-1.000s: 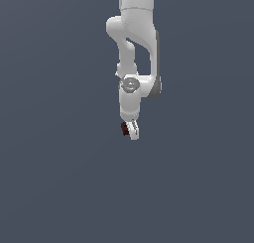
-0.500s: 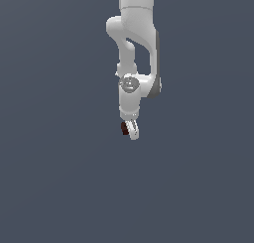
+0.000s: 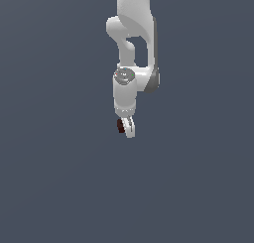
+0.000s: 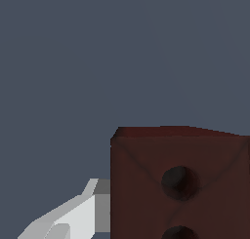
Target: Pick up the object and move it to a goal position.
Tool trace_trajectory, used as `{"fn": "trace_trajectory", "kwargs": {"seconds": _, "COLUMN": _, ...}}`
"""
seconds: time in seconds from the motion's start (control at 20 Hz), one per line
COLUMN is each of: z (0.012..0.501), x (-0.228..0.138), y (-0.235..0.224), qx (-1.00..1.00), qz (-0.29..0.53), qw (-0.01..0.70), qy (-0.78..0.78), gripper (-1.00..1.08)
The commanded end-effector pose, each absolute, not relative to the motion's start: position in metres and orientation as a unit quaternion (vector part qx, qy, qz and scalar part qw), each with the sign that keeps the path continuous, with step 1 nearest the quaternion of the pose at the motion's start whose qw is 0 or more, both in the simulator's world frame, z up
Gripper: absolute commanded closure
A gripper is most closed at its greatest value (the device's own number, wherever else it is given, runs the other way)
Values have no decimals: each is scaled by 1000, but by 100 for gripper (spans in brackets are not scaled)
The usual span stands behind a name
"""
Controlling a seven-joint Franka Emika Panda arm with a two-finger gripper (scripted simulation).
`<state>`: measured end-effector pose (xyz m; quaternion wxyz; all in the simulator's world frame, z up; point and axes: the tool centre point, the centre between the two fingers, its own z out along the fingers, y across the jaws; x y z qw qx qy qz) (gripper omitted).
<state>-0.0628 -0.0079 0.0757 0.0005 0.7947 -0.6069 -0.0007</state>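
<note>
The object (image 3: 120,126) is a small dark maroon block held at the tip of my white gripper (image 3: 127,128), which hangs from the arm in the middle of the exterior view. Seen from the wrist, the object (image 4: 180,184) fills much of the picture, with round holes in its near face. One white finger (image 4: 73,218) presses against its side, and the other finger is out of frame. The gripper is shut on the block, which hangs apart from any surface.
A plain dark grey-blue background surrounds the arm (image 3: 131,43) on all sides. No other objects, containers or edges show in either view.
The arm's wrist and gripper have shifted slightly upward and towards the exterior view's left, carrying the block along. The grip is unchanged.
</note>
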Motion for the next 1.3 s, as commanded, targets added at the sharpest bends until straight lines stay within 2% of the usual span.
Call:
{"fn": "trace_trajectory", "kwargs": {"seconds": 0.0, "z": 96, "x": -56, "y": -16, "qx": 795, "qz": 0, "qw": 0, "qy": -607, "gripper": 108}}
{"fn": "trace_trajectory", "kwargs": {"seconds": 1.25, "z": 320, "x": 22, "y": -108, "qx": 795, "qz": 0, "qw": 1, "qy": -607, "gripper": 108}}
